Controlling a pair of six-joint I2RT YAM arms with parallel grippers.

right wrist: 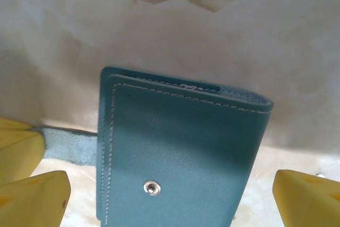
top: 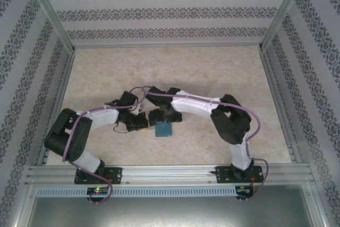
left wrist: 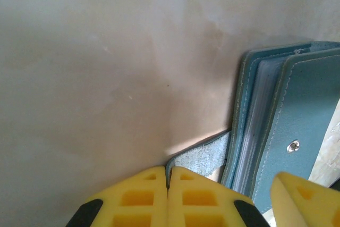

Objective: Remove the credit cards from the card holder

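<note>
On the pale, marbled table (top: 186,67), inside the patterned walls (top: 175,14), your two arms bend inward until their tips meet near the middle of the near half: the left arm (top: 79,136) reaches in from the left and the right arm (top: 228,118) from the right. Just in front of that meeting point lies the card holder (top: 163,129), a small teal wallet lying flat on the table with its cover folded shut. Your left claw (left wrist: 168,176) is closed, its yellow fingers (left wrist: 138,198) pressed together on the holder's fuzzy blue-grey side tab (left wrist: 204,155), so the holder is pinched by that tab alone. From the left wrist you see the holder (left wrist: 303,115) edge-on just to the right of those fingers, with a stack of clear sleeves (left wrist: 260,126) between its covers; you cannot tell whether credit cards sit in them. Your right claw (right wrist: 170,179) stands wide open, one yellow finger (right wrist: 37,200) on each side of the holder (right wrist: 180,147), neither touching it as far as you can see. From the right wrist the tab (right wrist: 66,144) runs off the holder's left edge. A small metal snap (right wrist: 152,187) sits on the cover near its lower edge.
</note>
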